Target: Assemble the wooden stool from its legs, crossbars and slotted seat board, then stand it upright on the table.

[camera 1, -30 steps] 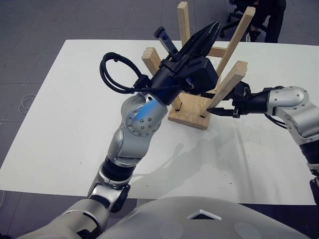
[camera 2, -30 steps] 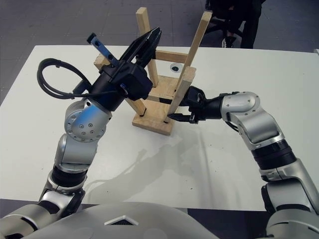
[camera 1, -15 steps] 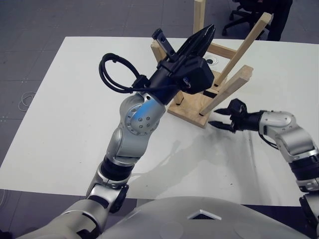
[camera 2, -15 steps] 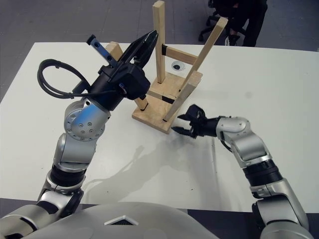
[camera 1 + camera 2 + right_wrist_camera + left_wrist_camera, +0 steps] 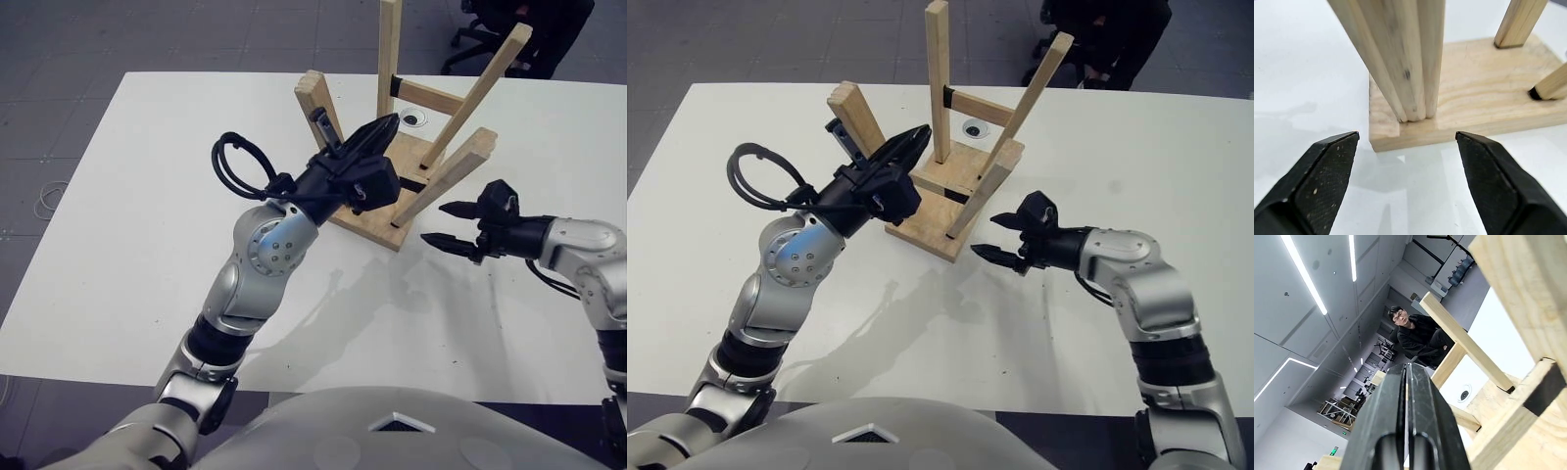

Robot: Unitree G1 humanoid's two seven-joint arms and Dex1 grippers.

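Observation:
The wooden stool stands upside down, its seat board [image 5: 412, 158] flat on the white table [image 5: 147, 196]. Its legs point up and outward: a tall leg [image 5: 389, 49], a left leg [image 5: 315, 98], a right leg [image 5: 495, 69] and a near leg [image 5: 451, 171]. A crossbar [image 5: 431, 98] joins the two far legs. My left gripper [image 5: 392, 119] is shut with nothing in it, its tip over the seat board beside the left leg. My right gripper [image 5: 438, 223] is open, just right of the near leg and apart from it. The board's corner [image 5: 1386, 129] lies ahead of its fingertips [image 5: 1337, 147].
A round cable hole [image 5: 415, 119] sits in the table behind the stool. An office chair [image 5: 470, 44] stands beyond the far edge. Bare tabletop lies to the left and in front of the stool.
The stool stayed flat on its seat board. My right gripper let go of the near leg, drew back to the right and opened. My left gripper came down toward the board.

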